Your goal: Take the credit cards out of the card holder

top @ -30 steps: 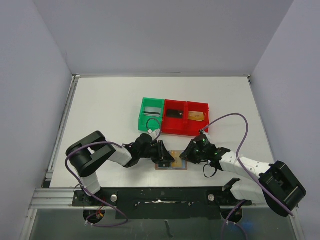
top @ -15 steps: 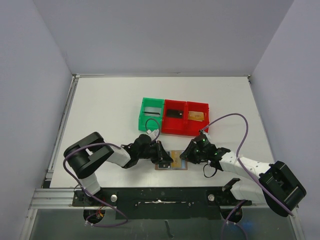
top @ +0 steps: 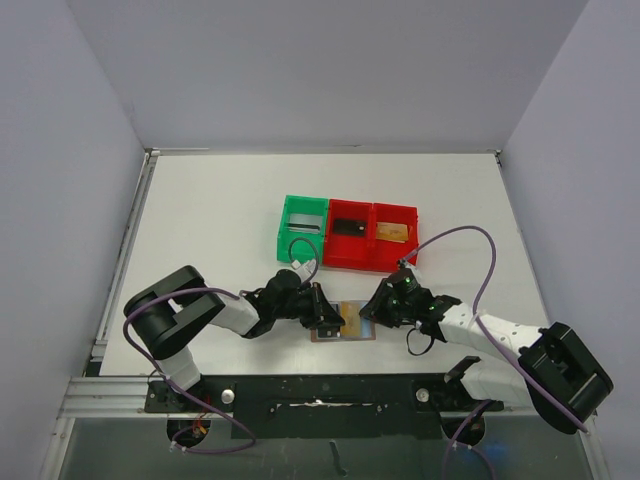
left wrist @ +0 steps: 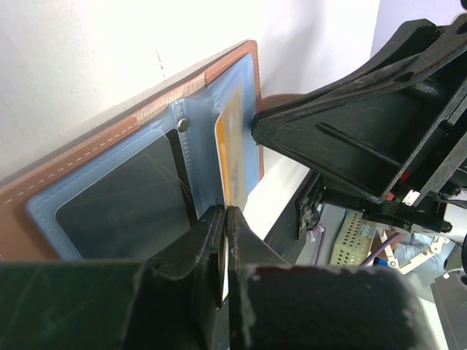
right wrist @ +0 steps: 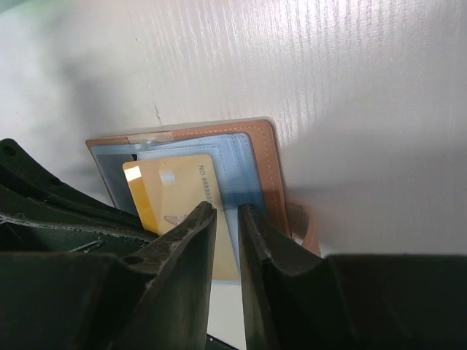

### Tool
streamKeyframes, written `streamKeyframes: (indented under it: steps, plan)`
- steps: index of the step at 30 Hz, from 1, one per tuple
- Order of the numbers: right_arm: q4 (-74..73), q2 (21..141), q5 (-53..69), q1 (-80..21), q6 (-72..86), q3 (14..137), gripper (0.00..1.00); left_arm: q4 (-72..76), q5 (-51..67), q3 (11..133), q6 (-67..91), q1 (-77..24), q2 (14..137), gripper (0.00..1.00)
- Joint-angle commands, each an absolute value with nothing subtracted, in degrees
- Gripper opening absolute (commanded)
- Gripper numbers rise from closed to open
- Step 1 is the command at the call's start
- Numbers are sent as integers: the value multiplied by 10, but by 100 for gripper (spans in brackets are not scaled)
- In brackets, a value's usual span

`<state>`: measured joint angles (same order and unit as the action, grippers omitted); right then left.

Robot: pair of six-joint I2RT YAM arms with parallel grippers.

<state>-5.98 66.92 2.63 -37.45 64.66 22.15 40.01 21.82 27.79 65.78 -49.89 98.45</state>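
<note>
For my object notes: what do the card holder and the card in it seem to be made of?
Card holder: seemingly leather or imitation, brown, matte, stitched border; inner pockets look like soft translucent blue-grey plastic. Card: probably rigid plastic, glossy gold, with printed characters.

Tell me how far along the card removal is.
Done: the card holder lies open, and a dark piece sits in the red bin. In hand: the left hand pinches the half-out gold card. Left: freeing it, plus the dark card in the other pocket.
</note>
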Motion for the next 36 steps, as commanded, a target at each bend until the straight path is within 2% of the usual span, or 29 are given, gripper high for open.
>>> streamKeyframes:
  steps: [1, 8, 13, 19, 21, 27, 36]
  plan:
    - [-41, 642, 28, -372, 616, 236, 23, 421, 221, 285, 654, -502, 967, 2]
    - [2, 614, 70, -375, 598, 243, 33, 423, 225, 290, 653, -501, 973, 7]
    - [16, 660, 86, -378, 609, 243, 33, 426, 229, 294, 652, -501, 977, 14]
    - [-17, 694, 63, -378, 630, 245, 31, 411, 230, 302, 645, -503, 979, 16]
    - [-28, 693, 55, -377, 631, 246, 30, 409, 232, 304, 643, -502, 980, 15]
    - [-58, 688, 39, -377, 632, 250, 30, 391, 229, 311, 643, -502, 984, 0]
    - [-75, 703, 39, -377, 623, 264, 30, 369, 221, 301, 646, -500, 973, 0]
